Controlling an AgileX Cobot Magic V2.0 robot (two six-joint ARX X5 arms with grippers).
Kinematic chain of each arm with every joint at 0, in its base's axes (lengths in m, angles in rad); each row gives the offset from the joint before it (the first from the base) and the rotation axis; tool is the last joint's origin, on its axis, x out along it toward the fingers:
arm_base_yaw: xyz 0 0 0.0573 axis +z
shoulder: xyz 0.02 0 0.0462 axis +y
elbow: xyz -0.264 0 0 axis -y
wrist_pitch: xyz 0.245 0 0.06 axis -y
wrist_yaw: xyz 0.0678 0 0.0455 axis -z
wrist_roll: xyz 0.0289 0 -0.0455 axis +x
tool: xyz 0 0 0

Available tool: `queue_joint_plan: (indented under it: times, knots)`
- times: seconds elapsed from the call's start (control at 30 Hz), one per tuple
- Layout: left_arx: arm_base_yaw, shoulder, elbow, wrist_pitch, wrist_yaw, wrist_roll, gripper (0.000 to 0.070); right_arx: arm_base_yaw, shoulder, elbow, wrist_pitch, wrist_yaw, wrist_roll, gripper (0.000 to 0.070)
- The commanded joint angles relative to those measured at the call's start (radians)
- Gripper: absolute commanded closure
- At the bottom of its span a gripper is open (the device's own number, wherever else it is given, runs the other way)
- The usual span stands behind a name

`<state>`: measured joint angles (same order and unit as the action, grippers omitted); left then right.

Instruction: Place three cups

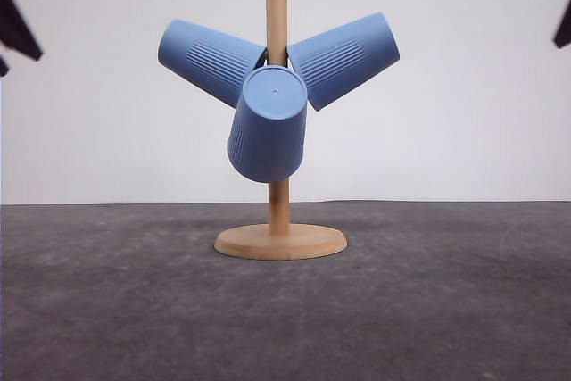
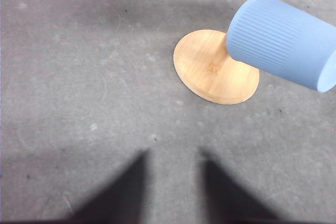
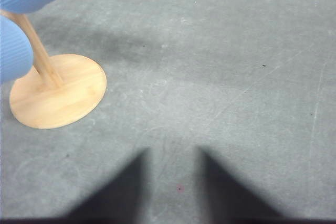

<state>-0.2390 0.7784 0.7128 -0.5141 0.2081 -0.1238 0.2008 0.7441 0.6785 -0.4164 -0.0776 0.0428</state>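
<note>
All three blue cups are hanging on the wooden cup stand (image 1: pixel 277 6) in the middle of the front view. The left cup (image 1: pixel 210 60) angles up toward the upper left of the frame, the right cup (image 1: pixel 346 58) angles up toward the upper right, and the front cup (image 1: pixel 268 124) hangs in the centre with its flat round bottom facing the camera, tilted mouth-down. All three crowd around the pole, and the front one hangs lower than the other two and overlaps them where they meet the pole. You can see the fine vertical ribbing on each. The stand's round base (image 1: pixel 280 241) sits flat on the dark grey counter (image 1: pixel 446 310), lower centre of the frame, with a white wall behind.

Left end effector (image 2: pixel 172 187): in the left wrist view its two dark fingers sit at the lower edge of the frame, apart, with bare counter between them and nothing gripped. The base and one ribbed cup are in the upper right of that frame, well apart from the fingers.

Right end effector (image 3: pixel 172 187): same deal in the right wrist view, fingers spread, nothing in them. The stand's base is at the left of that frame, with bits of blue cup in the upper left corner.
</note>
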Motion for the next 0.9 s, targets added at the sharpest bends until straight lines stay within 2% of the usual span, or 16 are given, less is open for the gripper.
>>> queue_joint_plan:
  times: [0.0,0.53,0.6,0.77,0.87]
  knots:
    - [-0.002,0.005,0.008,0.019,-0.001,0.000,0.0700,0.000,0.006,0.008,0.005,-0.001,-0.009,0.0684]
    - [-0.002,0.001,0.009,0.014,-0.002,0.001,0.0700,0.000,0.005,0.008,0.014,-0.001,-0.010,0.0684]
    - [0.002,-0.006,0.003,0.023,-0.005,0.041,0.0700,0.000,0.005,0.008,0.014,-0.001,-0.010,0.0684]
    - [0.030,-0.157,-0.147,0.154,-0.030,0.122,0.0700,0.000,0.005,0.008,0.014,-0.001,-0.010,0.0684]
    - [0.082,-0.295,-0.277,0.249,-0.070,0.132,0.0700,0.000,0.005,0.008,0.014,-0.001,-0.010,0.0684]
